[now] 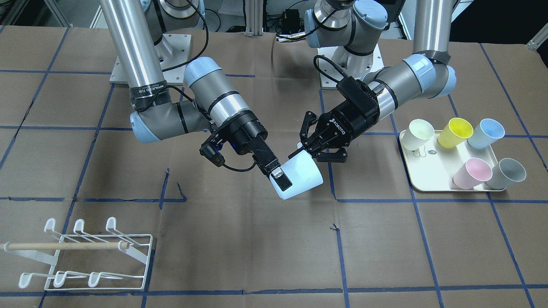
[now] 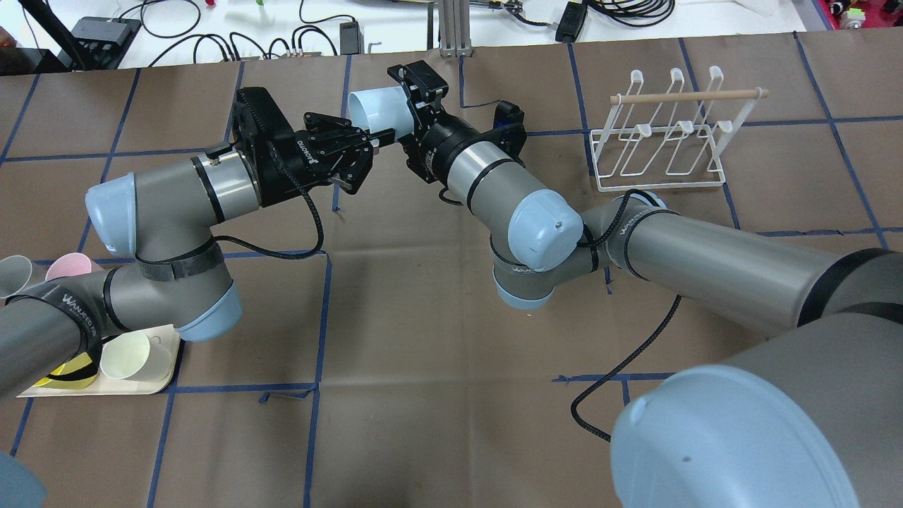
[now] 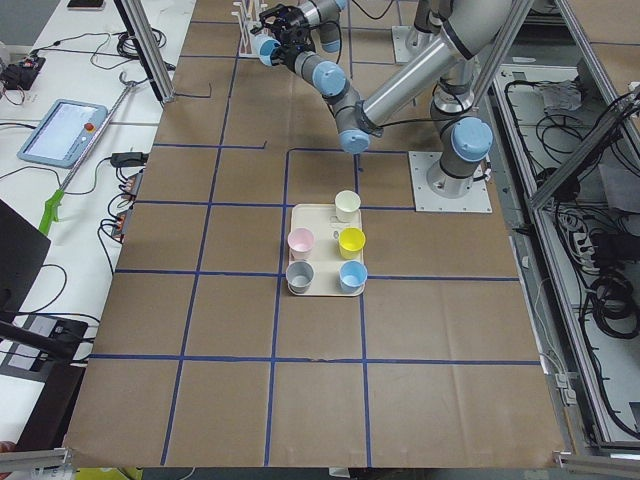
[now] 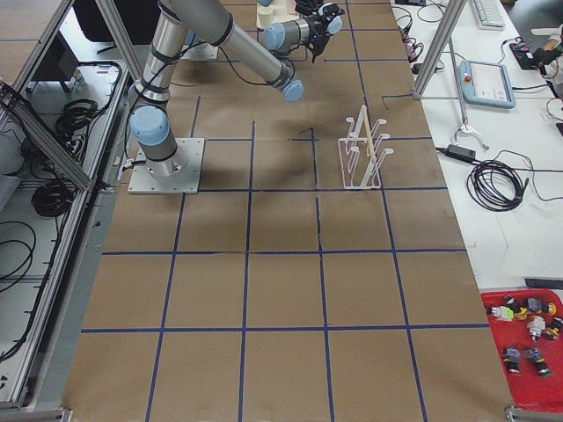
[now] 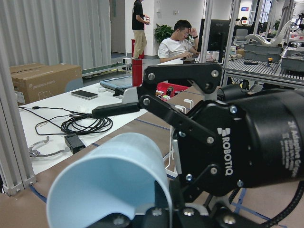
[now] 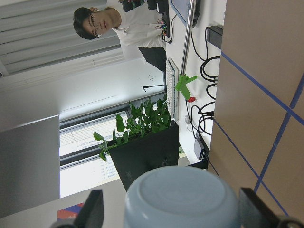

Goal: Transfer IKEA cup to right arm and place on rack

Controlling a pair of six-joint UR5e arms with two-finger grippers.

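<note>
The IKEA cup point(image 1: 302, 173), pale blue, hangs on its side above mid-table between both arms. My left gripper point(image 1: 306, 153) is shut on the cup's rim wall, one finger inside the mouth; the left wrist view shows the cup point(image 5: 114, 180) close up. My right gripper point(image 1: 282, 179) on the right arm point(image 1: 214, 100) straddles the cup's base and stands open. In the right wrist view the cup's base point(image 6: 180, 199) sits between the two fingers point(image 6: 92, 211), with a gap on one side. The white wire rack point(image 1: 85, 252) with its wooden dowel stands alone, also seen as rack point(image 2: 663, 141).
A cream tray point(image 1: 432, 167) holds several cups standing upright: cream, yellow, blue, pink and grey. Blue tape lines cross the brown table cover. Cables and a pendant lie beyond the table's far edge, and a person sits at a desk in the background.
</note>
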